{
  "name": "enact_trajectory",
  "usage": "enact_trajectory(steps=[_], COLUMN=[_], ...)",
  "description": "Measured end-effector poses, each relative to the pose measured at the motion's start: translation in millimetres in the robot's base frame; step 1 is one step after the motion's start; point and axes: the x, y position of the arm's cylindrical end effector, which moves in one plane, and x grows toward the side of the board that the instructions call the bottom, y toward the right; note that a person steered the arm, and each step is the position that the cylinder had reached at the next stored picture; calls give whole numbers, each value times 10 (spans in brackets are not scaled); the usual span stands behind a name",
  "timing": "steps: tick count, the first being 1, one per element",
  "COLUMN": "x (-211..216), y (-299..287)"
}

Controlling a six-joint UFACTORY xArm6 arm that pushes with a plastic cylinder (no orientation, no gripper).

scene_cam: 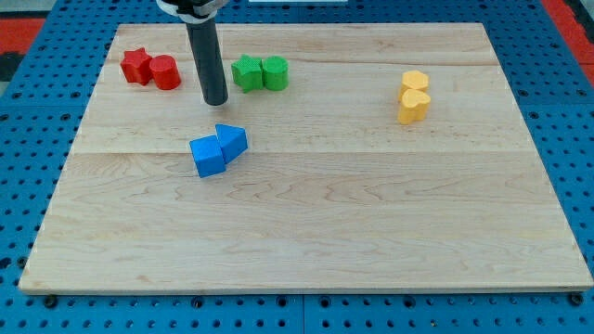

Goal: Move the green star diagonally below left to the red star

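Note:
The green star (247, 72) lies near the view's top, left of centre, touching a green cylinder (275, 73) on its right. The red star (137, 66) lies at the view's top left, touching a red cylinder (165, 72) on its right. My tip (215, 100) rests on the board between the red pair and the green pair, just below left of the green star and a short gap from it. The rod rises straight up out of the view's top.
A blue cube (208, 156) and a blue triangular block (231, 140) touch each other just below my tip. Two yellow blocks (414, 96) sit touching, one behind the other, at the view's right. The wooden board (306, 232) lies on a blue pegboard.

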Motion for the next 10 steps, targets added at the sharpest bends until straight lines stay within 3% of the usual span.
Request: enact_trajectory(steps=[1, 2, 3, 4, 5, 10], x=[-101, -475, -783, -747, -430, -68], y=[693, 1342, 1368, 766, 70, 199])
